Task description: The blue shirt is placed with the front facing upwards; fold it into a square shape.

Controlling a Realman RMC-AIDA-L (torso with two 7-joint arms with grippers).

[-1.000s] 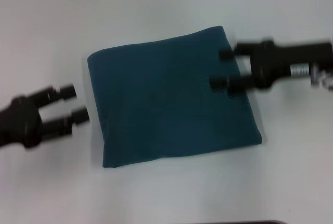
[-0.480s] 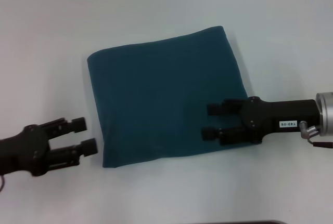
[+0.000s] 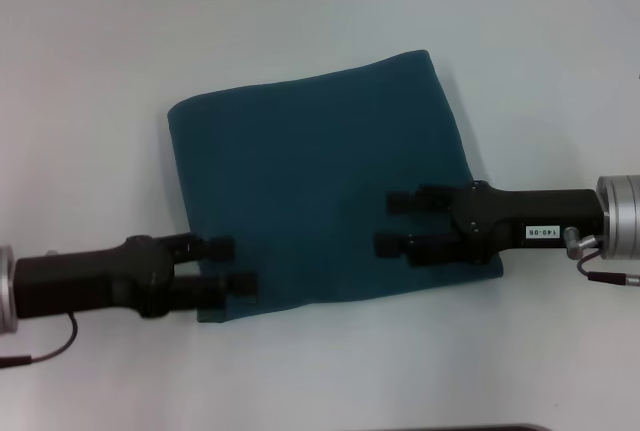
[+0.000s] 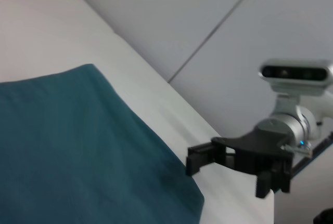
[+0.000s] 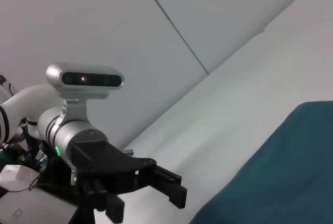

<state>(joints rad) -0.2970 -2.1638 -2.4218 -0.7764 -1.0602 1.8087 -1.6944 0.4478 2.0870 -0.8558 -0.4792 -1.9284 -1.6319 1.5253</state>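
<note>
The blue shirt lies folded into a plain teal, roughly square block on the white surface, slightly rotated, and serves as the landmark for both arms.

Nearest the robot, the left gripper reaches in over the shirt's near left corner, its black fingertips overlapping the cloth edge. Its jaws stand parted with a gap between them, and no cloth is seen pinched in that gap. The right wrist view shows the same left gripper beside the shirt's corner, jaws spread.

Slightly farther back, the right gripper extends across the shirt's right edge near the near right corner, its two fingers lying over the fabric. Its jaws are also apart, with bare teal cloth visible between them. In the left wrist view the right gripper appears just past the shirt's corner, over the pale surface.

Beyond both grippers, the shirt's far edge runs tilted, its far right corner reaching farthest from the robot.
</note>
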